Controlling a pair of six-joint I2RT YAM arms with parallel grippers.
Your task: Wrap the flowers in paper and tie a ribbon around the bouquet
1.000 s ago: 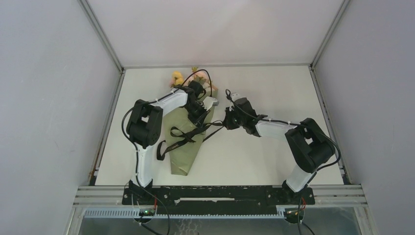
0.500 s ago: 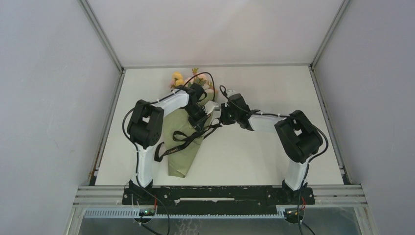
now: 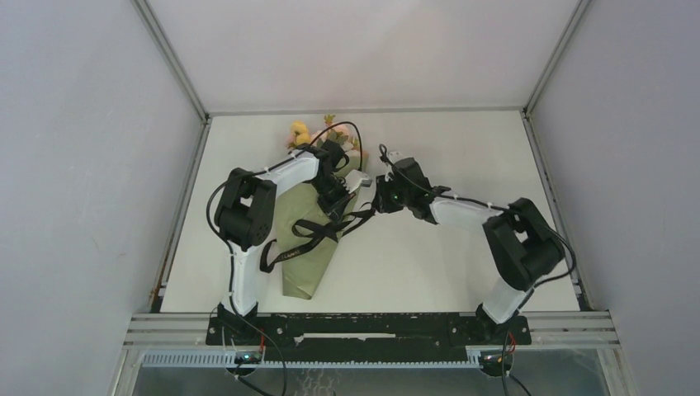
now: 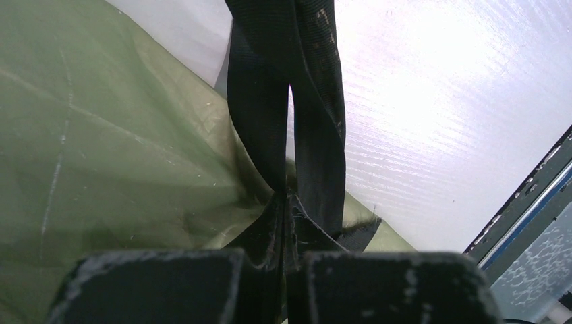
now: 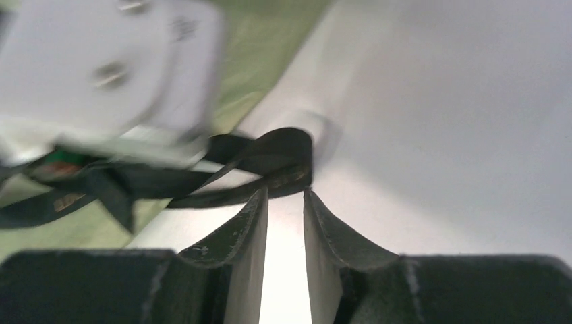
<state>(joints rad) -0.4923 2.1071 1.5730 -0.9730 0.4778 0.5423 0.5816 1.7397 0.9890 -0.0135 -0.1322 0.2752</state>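
Ribbon (image 4: pixel 283 101) pinched in left fingers (image 4: pixel 168 283) (right fingers (image 5: pixel 236 243) parted, loop at their tips) over olive paper (image 4: pixel 101 135).

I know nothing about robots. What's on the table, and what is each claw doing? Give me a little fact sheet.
Bouquet: lying on the white table, flowers toward the far edge
Wrapping: olive paper cone
Ribbon: black, draped across the cone
Left claw: shut, pinching the ribbon
Right claw: open, ribbon loop at its tips, not pinched
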